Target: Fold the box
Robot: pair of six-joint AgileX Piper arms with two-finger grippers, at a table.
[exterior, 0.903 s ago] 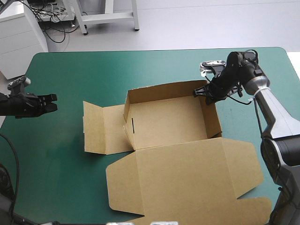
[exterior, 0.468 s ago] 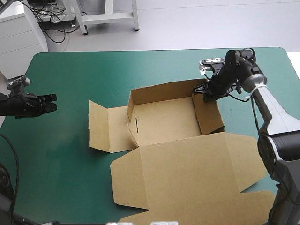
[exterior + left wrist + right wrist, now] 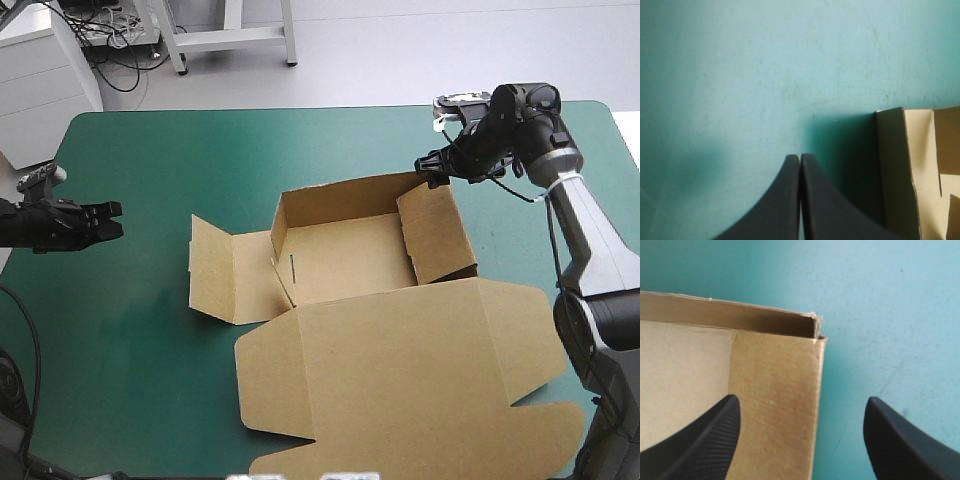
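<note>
Wide open, the right gripper hung at the far right corner of the box and held nothing. In its wrist view its black fingers stood well apart, one over the right wall and the other outside it over the bare teal-green cover. The brown box lay about the middle of the tabletop, half formed: the far wall stood raised, the right wall was up but tilted inward over the floor, a left flap stood up, and the big lid lay spread flat toward the near edge. At the corner the two walls met unevenly, and nothing seemed tucked in to lock them. The left gripper hovered near the tabletop's left edge, well apart from the box, its fingers pressed together and empty. The likeliest trouble was the unheld right wall, which might sag farther inward or spring back flat, since creased board tends to relax. A push from the right gripper alone could also slide the light box across the cover, with the left arm too far off to brace it. A finger catching the corner edge could crumple the board.
</note>
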